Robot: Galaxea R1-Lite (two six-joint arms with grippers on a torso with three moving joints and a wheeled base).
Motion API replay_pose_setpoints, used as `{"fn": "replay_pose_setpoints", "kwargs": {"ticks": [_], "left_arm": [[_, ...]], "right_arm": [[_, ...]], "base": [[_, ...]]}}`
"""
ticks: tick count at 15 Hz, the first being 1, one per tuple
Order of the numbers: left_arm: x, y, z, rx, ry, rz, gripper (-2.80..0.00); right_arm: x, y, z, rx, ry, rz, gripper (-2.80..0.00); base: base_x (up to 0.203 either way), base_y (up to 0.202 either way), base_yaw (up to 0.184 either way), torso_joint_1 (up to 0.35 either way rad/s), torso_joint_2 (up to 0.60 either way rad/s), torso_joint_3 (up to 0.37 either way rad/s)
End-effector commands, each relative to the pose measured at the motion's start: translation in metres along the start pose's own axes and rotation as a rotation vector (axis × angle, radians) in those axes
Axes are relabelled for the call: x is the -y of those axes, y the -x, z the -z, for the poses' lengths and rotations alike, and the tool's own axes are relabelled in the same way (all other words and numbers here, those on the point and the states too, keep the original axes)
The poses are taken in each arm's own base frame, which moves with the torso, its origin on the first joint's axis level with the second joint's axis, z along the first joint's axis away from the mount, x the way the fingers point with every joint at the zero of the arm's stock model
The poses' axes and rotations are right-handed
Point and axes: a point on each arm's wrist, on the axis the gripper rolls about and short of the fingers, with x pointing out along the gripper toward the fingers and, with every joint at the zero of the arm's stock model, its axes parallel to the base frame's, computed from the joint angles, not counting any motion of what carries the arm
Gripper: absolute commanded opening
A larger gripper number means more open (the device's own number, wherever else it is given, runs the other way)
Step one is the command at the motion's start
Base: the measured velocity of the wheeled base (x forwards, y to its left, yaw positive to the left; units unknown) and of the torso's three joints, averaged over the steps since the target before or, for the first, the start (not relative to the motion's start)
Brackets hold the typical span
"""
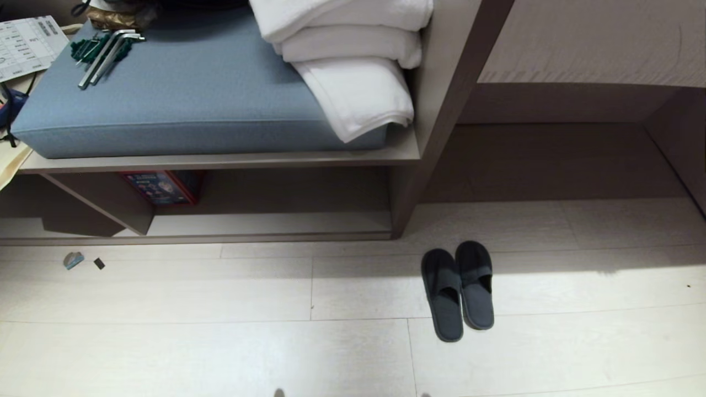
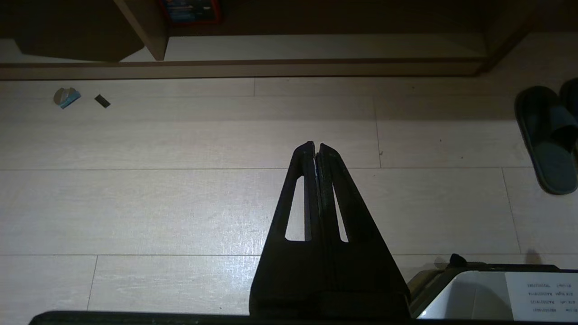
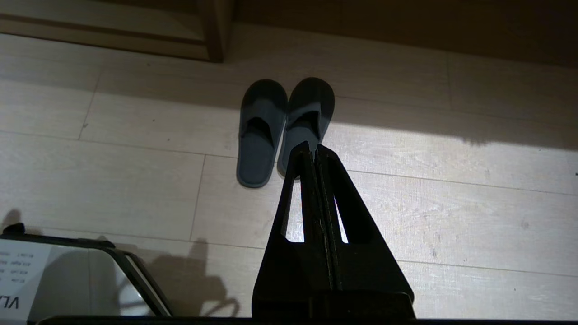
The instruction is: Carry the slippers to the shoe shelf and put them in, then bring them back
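The slippers (image 1: 458, 289), a dark grey pair, lie side by side on the pale floor with their toes toward the furniture, just right of the shoe shelf's end post. The shoe shelf (image 1: 220, 238) is the low cubby under the cushioned bench, with a pale base and a slanted divider. Neither arm shows in the head view. My left gripper (image 2: 316, 145) hangs shut over bare floor, with the slippers (image 2: 548, 135) far off to its side and the shoe shelf (image 2: 253, 67) ahead. My right gripper (image 3: 311, 145) is shut and empty, raised above the floor just short of the slippers (image 3: 262, 135).
A blue cushion (image 1: 182, 94) tops the bench, carrying folded white towels (image 1: 353, 66) and hex keys (image 1: 105, 52). A red-blue box (image 1: 160, 187) stands inside the cubby. Small scraps (image 1: 73, 259) lie on the floor. A desk recess (image 1: 551, 160) opens to the right.
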Motion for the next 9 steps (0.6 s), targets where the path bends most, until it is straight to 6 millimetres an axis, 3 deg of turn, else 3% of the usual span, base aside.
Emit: {"fn": "replay_pose_setpoints", "kwargs": {"ticks": [1,9], "left_arm": [[0.0,-0.0001,-0.0001,-0.001,0.0,-0.001,-2.8],[0.0,-0.0001,-0.0001,-0.001,0.001,-0.001,-2.8]], "right_arm": [[0.0,-0.0001,-0.0001,-0.001,0.001,-0.002,-2.8],[0.0,-0.0001,-0.0001,-0.001,0.001,-0.001,-2.8]], "base": [[0.0,0.0,0.0,0.003,0.0,0.206],[0.0,0.0,0.0,0.001,0.0,0.202]]}}
